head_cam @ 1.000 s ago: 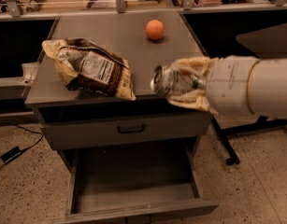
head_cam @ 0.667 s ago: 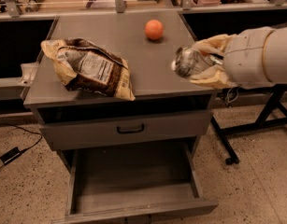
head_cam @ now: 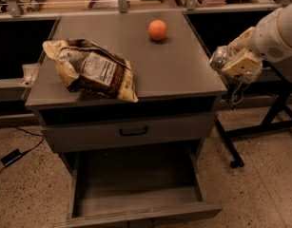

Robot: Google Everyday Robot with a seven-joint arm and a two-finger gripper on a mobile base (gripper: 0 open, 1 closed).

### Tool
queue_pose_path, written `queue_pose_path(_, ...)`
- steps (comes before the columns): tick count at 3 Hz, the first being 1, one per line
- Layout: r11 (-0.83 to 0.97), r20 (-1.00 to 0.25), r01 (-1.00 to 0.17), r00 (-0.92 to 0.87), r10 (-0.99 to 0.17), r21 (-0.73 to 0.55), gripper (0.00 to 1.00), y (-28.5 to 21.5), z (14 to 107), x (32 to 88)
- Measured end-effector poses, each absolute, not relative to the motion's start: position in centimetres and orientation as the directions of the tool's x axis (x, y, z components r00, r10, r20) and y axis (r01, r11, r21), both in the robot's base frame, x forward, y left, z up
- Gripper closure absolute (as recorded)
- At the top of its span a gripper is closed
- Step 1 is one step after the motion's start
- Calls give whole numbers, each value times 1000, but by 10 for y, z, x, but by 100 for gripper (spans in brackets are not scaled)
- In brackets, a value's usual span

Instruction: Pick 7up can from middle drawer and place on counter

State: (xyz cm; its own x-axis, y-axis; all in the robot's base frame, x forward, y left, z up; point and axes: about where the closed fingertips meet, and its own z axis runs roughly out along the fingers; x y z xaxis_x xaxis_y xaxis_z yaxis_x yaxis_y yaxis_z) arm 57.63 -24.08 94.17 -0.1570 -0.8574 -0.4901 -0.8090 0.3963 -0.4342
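The gripper point(head_cam: 231, 55) is held in the air just past the right edge of the counter point(head_cam: 183, 65), near its front corner. It is clamped around the can point(head_cam: 220, 57), which is tilted. Open grey counter top lies directly left of the gripper. The orange point(head_cam: 158, 30) is set farther left and toward the back edge. The bag point(head_cam: 91, 70) is well left, overhanging the front edge. Below and left of the gripper, the middle drawer point(head_cam: 136, 175) is pulled out, and the upper drawer point(head_cam: 133, 131) is shut.

7up can point(head_cam: 219, 57) in claw point(head_cam: 227, 60) right of counter point(head_cam: 183, 68) | middle drawer point(head_cam: 136, 186) open
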Motion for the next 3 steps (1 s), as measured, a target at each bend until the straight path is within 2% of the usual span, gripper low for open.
queue_pose_path(1,322,-470,-863,-114,-875,-390,100,-203,938,582)
queue_pose_path(2,321,-470,-863,-114,-875,-390,100,-203,938,582)
queue_pose_path(3,228,-466,-889,-19,-885,-397,100,-155,940,595)
